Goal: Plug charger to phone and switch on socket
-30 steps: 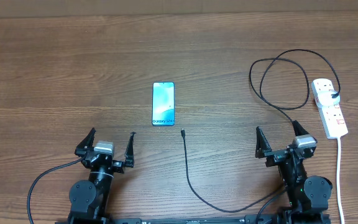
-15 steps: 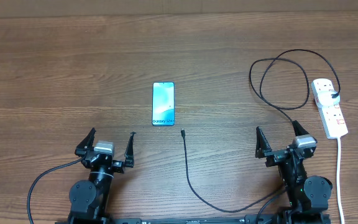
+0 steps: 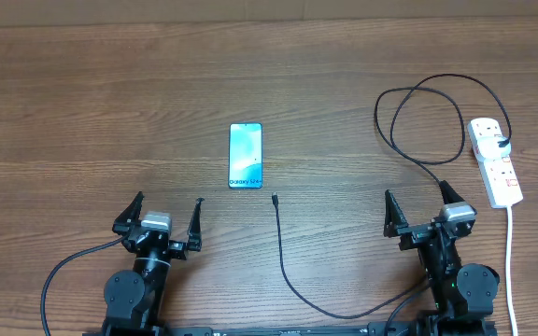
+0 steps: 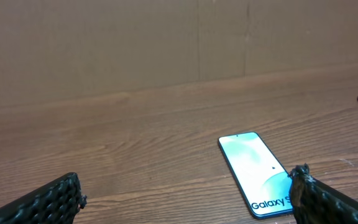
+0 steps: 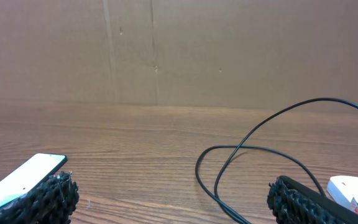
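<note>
Wooden table (image 3: 82,93); phone (image 3: 246,156) beyond left hand (image 3: 169,199)

light: even, soft, warm | shadows: faint | glare: none | wrist views: slightly soft, fingertips blurred

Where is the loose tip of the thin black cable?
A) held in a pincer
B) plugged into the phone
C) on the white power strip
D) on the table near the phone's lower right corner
D: the charger tip lies on the table beside the phone, apart from it, with nothing holding it.
</note>
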`<state>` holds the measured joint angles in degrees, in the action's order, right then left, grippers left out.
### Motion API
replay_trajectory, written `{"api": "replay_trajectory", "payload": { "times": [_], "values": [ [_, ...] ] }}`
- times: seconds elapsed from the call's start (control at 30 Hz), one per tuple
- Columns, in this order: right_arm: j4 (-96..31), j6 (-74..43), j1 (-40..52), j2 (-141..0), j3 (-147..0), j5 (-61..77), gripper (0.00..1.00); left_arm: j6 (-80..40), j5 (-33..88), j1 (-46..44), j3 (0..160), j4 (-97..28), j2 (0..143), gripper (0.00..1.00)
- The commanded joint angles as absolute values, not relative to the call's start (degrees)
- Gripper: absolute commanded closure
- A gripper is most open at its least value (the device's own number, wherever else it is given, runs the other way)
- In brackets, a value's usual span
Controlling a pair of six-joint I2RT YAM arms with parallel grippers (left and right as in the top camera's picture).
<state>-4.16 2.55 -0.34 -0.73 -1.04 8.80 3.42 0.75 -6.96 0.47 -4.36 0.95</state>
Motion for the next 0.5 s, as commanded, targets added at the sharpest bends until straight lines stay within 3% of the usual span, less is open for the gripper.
{"api": "replay_trajectory", "payload": {
  "times": [0.0,0.47],
  "values": [
    [-4.0,2.4,0.0,-0.3,-0.4,9.1,0.00,4.3,0.3,-6.5,0.3,-4.5,0.3,0.00],
    [-4.0,2.4,0.0,-0.3,-0.4,9.1,0.00,0.7,3.7,-6.5,2.1,0.7,0.3,0.00]
  ]
}}
